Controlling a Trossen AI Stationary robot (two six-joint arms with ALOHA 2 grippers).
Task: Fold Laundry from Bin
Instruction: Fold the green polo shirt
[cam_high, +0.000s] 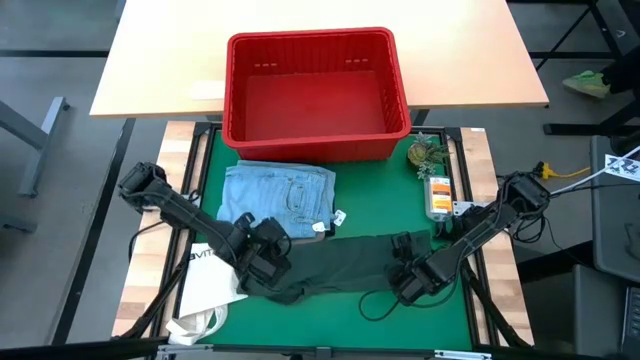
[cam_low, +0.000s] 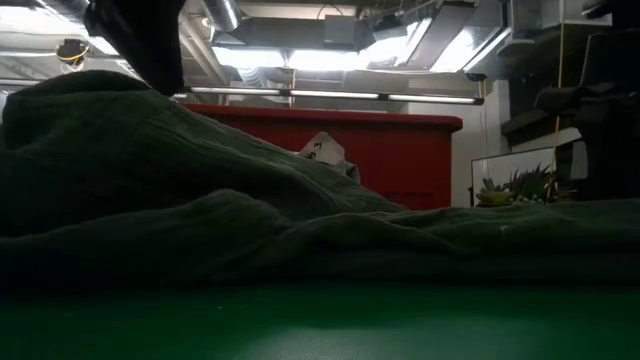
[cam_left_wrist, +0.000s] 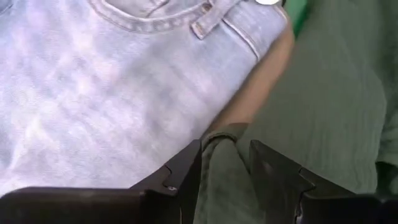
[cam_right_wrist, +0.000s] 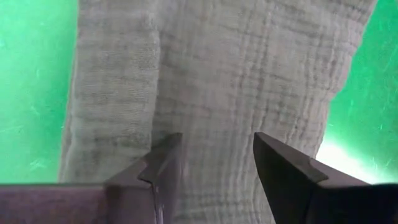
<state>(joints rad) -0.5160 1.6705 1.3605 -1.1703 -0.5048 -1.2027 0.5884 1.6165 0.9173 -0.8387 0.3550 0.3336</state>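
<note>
Nearest us, the green piece (cam_high: 345, 262) runs left–right across lower frame; left fingers (cam_left_wrist: 225, 163) pinch its left end, right fingers (cam_right_wrist: 211, 163) straddle its right end, apart.

Both arms are stretched inward and low over the near half of the table, elbows out at the side edges. Left gripper (cam_high: 268, 262) is set down at near left, fingers (cam_left_wrist: 180, 177) pinched on a fold of dark green cloth (cam_left_wrist: 329, 112) (fold is seen bunched between the pads). Right gripper (cam_high: 412, 283) is held at near right, fingers (cam_right_wrist: 163, 165) spread, cloth lying between them, not clamped.
</note>
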